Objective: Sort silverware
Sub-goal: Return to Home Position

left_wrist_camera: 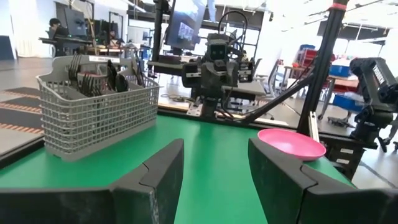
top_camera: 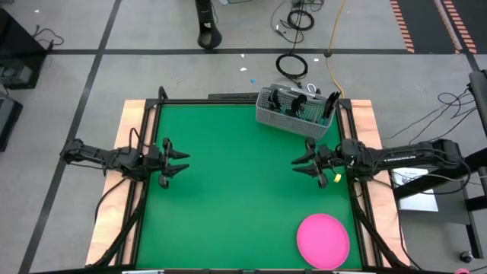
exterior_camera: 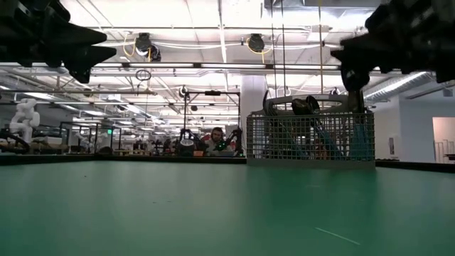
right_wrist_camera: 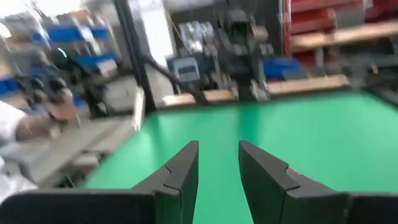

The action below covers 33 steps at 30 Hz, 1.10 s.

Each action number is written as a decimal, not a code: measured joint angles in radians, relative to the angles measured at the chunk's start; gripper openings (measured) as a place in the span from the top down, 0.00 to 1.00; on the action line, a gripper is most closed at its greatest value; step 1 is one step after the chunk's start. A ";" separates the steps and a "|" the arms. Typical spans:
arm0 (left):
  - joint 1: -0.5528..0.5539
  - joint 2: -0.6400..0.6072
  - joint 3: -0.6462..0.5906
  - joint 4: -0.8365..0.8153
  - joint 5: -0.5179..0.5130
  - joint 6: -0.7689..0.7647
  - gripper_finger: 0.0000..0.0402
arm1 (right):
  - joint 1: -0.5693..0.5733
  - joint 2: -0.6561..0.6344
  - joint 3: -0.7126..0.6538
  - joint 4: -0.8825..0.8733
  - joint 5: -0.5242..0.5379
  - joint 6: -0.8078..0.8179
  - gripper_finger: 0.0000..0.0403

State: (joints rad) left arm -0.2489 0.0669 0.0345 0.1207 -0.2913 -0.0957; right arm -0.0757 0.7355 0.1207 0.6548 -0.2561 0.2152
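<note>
The silverware (top_camera: 298, 103) stands handles-down in the grey wire-mesh caddy (top_camera: 295, 114) at the table's far right; dark heads (left_wrist_camera: 106, 73) stick up above its rim. The caddy's base rests on the green mat (exterior_camera: 311, 139). My left gripper (top_camera: 181, 162) hovers open above the mat near the left edge, pointing level toward the right; its fingers (left_wrist_camera: 158, 171) hold nothing. My right gripper (top_camera: 301, 164) hovers open near the right edge, just in front of the caddy, pointing level toward the left, with nothing between its fingers (right_wrist_camera: 180, 171).
A pink round plate (top_camera: 323, 240) lies at the near right corner of the mat. Black frame rails (top_camera: 144, 190) run along the table's left and right edges. The wide middle of the green mat (top_camera: 236, 190) lies between the two grippers.
</note>
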 joint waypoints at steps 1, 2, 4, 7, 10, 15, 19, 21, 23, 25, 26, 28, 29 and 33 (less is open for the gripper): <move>0.000 0.000 0.000 0.000 0.000 -0.005 0.55 | 0.000 -0.025 0.000 -0.054 0.001 -0.009 0.75; 0.000 0.000 0.000 0.000 0.000 -0.016 0.55 | 0.000 -0.048 0.000 -0.111 0.023 -0.014 0.75; 0.000 0.000 0.000 0.002 -0.001 -0.030 0.55 | -0.001 -0.088 -0.001 -0.183 0.091 -0.028 0.75; 0.000 0.000 0.000 0.006 -0.009 -0.047 0.55 | -0.001 -0.129 -0.001 -0.214 0.175 -0.065 0.75; 0.000 0.000 0.000 0.006 -0.026 -0.054 0.55 | -0.001 -0.147 -0.001 -0.261 0.253 -0.082 0.75; 0.000 0.000 0.000 0.005 -0.034 -0.049 0.55 | -0.001 -0.168 -0.016 -0.284 0.313 -0.092 0.75; 0.000 0.000 0.000 0.005 -0.037 -0.030 0.55 | -0.001 -0.216 -0.039 -0.296 0.313 -0.079 0.75; 0.000 0.000 0.000 0.005 -0.039 -0.030 0.55 | -0.001 -0.253 -0.045 -0.312 0.313 -0.070 0.75; 0.000 0.000 0.000 0.005 -0.039 -0.029 0.55 | -0.001 -0.290 -0.048 -0.323 0.316 -0.068 0.75; 0.000 0.000 0.000 0.005 -0.039 -0.029 0.55 | -0.001 -0.322 -0.057 -0.340 0.340 -0.065 0.75; 0.000 0.000 0.000 0.005 -0.039 -0.028 0.55 | -0.001 -0.334 -0.066 -0.344 0.354 -0.065 0.75; 0.000 0.000 0.000 0.004 -0.039 -0.023 0.55 | -0.001 -0.351 -0.087 -0.336 0.363 -0.061 0.75; 0.000 0.000 0.000 0.001 -0.039 -0.021 0.55 | -0.001 -0.357 -0.101 -0.324 0.363 -0.054 0.75; 0.000 0.000 0.000 -0.003 -0.039 0.002 0.55 | -0.001 -0.363 -0.108 -0.328 0.361 -0.038 0.75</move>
State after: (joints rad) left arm -0.2485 0.0673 0.0345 0.1181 -0.3306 -0.0942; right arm -0.0766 0.3729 0.0132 0.3271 0.1053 0.1773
